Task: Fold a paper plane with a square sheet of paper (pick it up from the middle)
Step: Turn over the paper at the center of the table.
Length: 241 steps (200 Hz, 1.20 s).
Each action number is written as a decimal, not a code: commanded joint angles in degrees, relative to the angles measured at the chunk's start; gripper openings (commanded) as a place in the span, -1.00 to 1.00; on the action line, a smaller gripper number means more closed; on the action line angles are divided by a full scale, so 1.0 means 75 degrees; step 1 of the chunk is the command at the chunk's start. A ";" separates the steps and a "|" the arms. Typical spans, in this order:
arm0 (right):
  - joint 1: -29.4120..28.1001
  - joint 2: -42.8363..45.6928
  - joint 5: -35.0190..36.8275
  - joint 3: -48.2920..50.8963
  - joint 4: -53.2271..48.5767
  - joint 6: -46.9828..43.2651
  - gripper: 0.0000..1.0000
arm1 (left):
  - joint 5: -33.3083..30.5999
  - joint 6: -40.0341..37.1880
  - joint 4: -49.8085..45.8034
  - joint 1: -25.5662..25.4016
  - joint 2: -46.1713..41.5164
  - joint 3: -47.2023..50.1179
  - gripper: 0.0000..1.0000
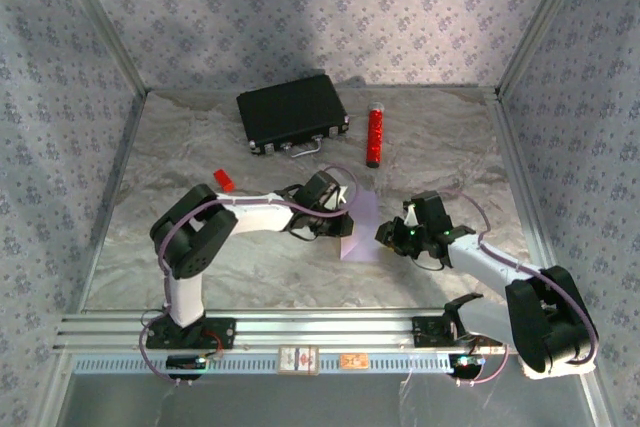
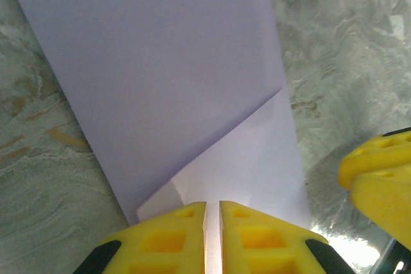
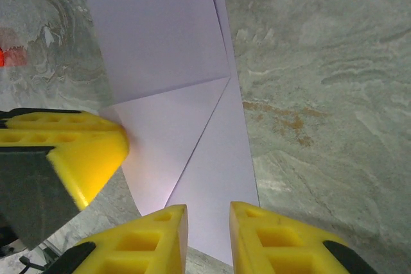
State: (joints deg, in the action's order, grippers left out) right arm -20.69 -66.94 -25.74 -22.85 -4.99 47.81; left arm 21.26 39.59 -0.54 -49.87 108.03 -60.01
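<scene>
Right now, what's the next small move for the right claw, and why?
Probably back the right claw off the creased pale lilac paper sheet: its jaws stand apart astride the sheet's edge, gripping nothing, while the left claw is pinched shut on it. A diagonal flap is folded, so regripping elsewhere looks next.

My top camera looks down from behind my bases toward 12 o'clock, taking in the whole table [image 1: 280, 272]. Both wrist cameras hang close over their own fingers [image 2: 168, 239], facing down; all three share the paper [image 1: 360, 222].
</scene>
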 commanded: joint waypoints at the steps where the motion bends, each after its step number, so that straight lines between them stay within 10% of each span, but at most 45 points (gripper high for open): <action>1: -0.0123 -0.0006 0.0149 -0.0255 -0.0210 0.0197 -0.48 | 0.0177 -0.0198 -0.0290 0.0046 0.0234 -0.0242 -0.74; 241: -0.0382 0.0238 0.0463 -0.0532 -0.1366 0.0626 -0.26 | -0.0233 0.0221 -0.0370 0.0054 0.0237 -0.0008 -0.80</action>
State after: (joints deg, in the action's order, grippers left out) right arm -23.40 -66.13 -21.85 -25.39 -12.19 54.39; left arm 22.24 41.45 1.04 -49.60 110.76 -60.73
